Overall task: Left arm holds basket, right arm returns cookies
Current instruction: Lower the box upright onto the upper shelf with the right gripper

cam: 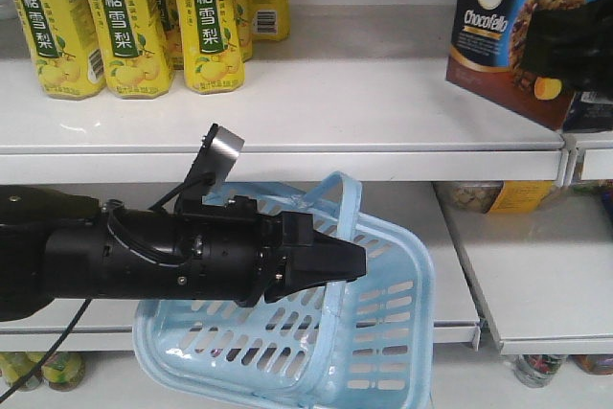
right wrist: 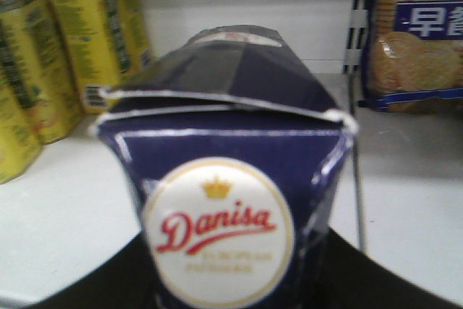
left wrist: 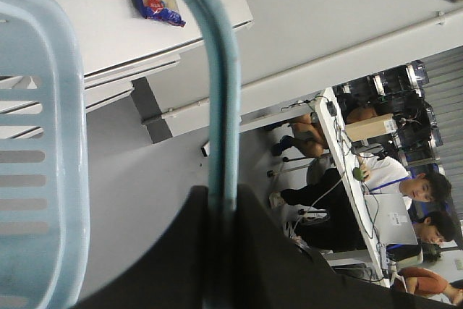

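**Cookie box held at the upper shelf, basket hanging below**

The dark navy-and-brown cardboard cookie box [cam: 512, 35] is held tilted at the right end of the white upper shelf [cam: 287, 112], its lower corner just above the shelf board. In the front view the right arm's black pincer [cam: 565, 40] covers the box's right half, closed around it. In the right wrist view the box [right wrist: 224, 200] fills the middle of the picture, its round white "Danisa" logo facing the camera and its top flaps slightly sprung; the dark pincer parts press against both lower sides of the box, so the box lies directly between them.

Left of the box on the upper shelf stand tall yellow drink cartons with green labels [cam: 124, 16], well apart from it. In the right wrist view a blue-and-brown packet of biscuits [right wrist: 416, 34] leans just right of the box, behind a shelf divider.

Below the shelf, the thick black left arm [cam: 144, 256] reaches in from the left. Its tapered pincer [cam: 330, 261] is closed on one curved hoop handle of the light blue slotted plastic basket [cam: 374, 332], which hangs tilted beneath the upper shelf. In the left wrist view the handle [left wrist: 221, 106] runs straight down into the dark pincer [left wrist: 221, 251], with the basket's slotted wall at the left.
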`<state>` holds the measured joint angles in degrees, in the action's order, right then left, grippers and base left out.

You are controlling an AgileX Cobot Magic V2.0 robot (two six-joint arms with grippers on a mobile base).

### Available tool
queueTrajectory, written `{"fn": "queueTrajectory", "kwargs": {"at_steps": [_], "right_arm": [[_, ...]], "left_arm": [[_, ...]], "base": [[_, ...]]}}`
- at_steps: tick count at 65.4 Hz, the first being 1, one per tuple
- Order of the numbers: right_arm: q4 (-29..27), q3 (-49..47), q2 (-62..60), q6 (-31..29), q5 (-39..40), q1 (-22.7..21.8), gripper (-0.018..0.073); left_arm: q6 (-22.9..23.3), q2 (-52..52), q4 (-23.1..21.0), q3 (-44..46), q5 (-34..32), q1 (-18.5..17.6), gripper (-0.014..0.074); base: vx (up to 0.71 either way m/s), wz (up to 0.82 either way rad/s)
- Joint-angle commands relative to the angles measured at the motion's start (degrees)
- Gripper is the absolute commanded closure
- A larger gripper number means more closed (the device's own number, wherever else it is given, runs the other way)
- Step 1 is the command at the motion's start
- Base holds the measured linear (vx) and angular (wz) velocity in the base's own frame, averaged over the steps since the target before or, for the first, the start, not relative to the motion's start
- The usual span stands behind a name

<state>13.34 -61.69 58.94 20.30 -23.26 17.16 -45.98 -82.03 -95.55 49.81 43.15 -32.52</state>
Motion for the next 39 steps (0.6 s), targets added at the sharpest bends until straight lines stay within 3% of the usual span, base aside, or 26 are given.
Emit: {"fn": "queueTrajectory", "kwargs": {"at_steps": [1,14,39], "right_arm": [[1.28,-2.44,1.98,0.17,8.23,-4.55,0.0430],[0.65,-2.44,8.39,0.82,16.52,-9.96,0.0430],[1.06,-2.44,17.72,1.15,25.11,-10.26,0.0405]], "left_arm": [[-1.23,2.42,-5.98,2.35,0.95,0.14,0.0599],[-1.23,2.42,-5.98,2.35,0.95,0.14,0.0599],[-1.23,2.42,-5.98,2.35,0.95,0.14,0.0599]], "base": [[0.00,0.00],[0.00,0.00],[0.00,0.00]]}}
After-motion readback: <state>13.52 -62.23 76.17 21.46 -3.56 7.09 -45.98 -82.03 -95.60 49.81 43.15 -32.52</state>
